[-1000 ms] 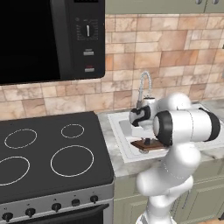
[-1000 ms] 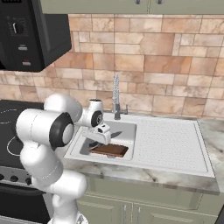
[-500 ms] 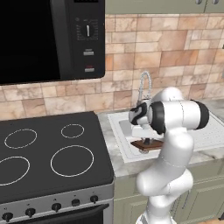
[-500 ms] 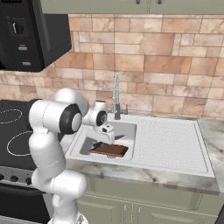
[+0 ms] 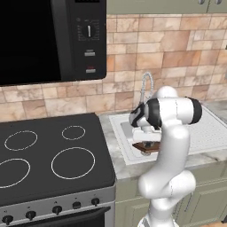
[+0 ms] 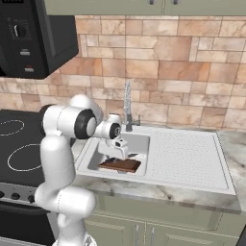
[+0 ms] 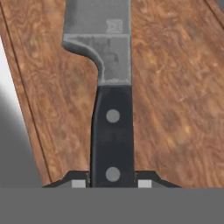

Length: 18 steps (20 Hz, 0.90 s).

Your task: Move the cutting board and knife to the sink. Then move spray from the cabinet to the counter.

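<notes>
- The jaws [image 7: 112, 183] are clenched on the knife [image 7: 112, 87]: in the hand view the two finger tips [image 7: 78, 182] press the black handle from both sides, near its butt end.
- The knife's grey blade runs away from the hand, up and out of the top of the hand view, over the board [image 7: 175, 87].
- Whether the knife touches the board or hangs just above it cannot be told.
- The board [image 6: 120, 165] lies in the basin of the sink [image 6: 185, 158]; from the right base view its reddish-brown face shows flat at the near side of the basin.
- In the left base view the board [image 5: 148, 146] peeks out below the wrist, with the arm in front of part of it.
- The hand points down into the basin, right over the board, in both base views; the jaws [image 6: 118, 154] sit just above the wood.
- A tap [image 6: 128, 108] stands at the back of the sink, just behind the hand.
- The sink is set in the marble desk [image 6: 168, 192], with a ribbed drainer to the right of the basin.
- A black stovetop [image 5: 48, 155] lies left of the sink, and a black microwave [image 5: 48, 40] hangs above it.
- Green cabinet doors [image 6: 120, 6] show along the top edge, shut.
</notes>
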Available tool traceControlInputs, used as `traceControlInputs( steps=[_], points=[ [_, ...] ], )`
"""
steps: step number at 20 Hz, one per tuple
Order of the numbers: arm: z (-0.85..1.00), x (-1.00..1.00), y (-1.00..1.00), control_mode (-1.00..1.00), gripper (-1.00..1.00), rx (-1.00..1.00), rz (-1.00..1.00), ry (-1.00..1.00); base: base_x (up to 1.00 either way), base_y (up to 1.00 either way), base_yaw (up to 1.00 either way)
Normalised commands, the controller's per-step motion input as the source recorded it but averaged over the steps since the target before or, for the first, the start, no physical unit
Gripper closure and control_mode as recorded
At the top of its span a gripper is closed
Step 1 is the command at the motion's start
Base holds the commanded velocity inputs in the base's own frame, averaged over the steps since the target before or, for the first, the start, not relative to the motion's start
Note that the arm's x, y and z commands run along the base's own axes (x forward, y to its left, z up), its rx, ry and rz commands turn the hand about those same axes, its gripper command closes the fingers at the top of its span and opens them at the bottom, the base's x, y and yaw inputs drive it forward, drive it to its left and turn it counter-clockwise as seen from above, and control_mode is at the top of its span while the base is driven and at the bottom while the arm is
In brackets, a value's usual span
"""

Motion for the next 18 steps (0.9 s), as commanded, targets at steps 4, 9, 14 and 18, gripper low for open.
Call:
traceControlInputs(
  steps=[4,9,14,18],
  points=[
    [-0.32,0.08,-0.03,-1.00,1.00,0.00,0.00,0.02,0.00,0.00,0.00],
    [-0.30,0.06,-0.02,-1.00,1.00,0.01,0.00,0.00,0.00,0.00,0.00],
    [-0.24,0.09,-0.03,-1.00,1.00,0.02,0.00,0.00,0.00,0.00,0.00],
    [-0.27,0.06,-0.02,-1.00,1.00,0.01,0.00,0.00,0.00,0.00,0.00]
  ],
)
